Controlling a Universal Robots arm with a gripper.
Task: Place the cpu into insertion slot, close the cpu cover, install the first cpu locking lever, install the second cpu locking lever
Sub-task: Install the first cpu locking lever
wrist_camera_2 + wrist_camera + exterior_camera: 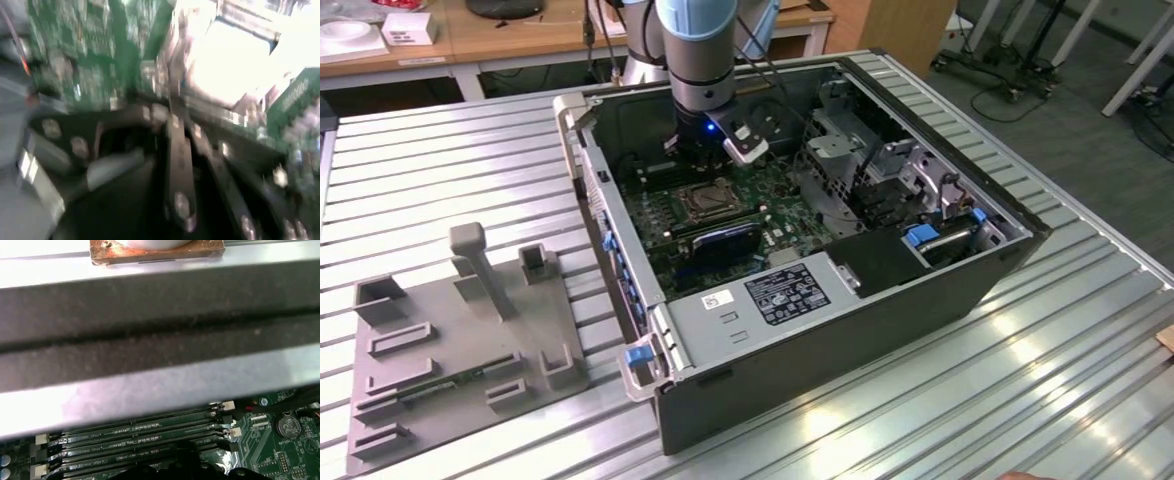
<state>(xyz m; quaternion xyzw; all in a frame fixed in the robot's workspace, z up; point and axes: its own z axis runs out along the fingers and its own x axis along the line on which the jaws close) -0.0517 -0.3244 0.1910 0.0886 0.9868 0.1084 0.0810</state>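
Arm (700,60) lowered into open computer case (907,290), which lies on its side on slatted metal table (440,170), presumably so the board faces up for access. Gripper (707,150) poised low over green board (761,215), just beyond the slot (704,203) toward the case's far wall. Slot visible in exterior view as a dark square with metal frame around it; whether cpu is seated or cover is down, cannot tell. In second wrist view, bright square socket area (230,60) lies just ahead of dark gripper linkage (177,165), suggesting work at the socket's edge. Fingers: pressed together; nothing seen pinched. In first wrist view, memory slots (135,432) and coin cell (288,426) below a grey bar. Grey fixture plate (454,350) on table, close beside case.
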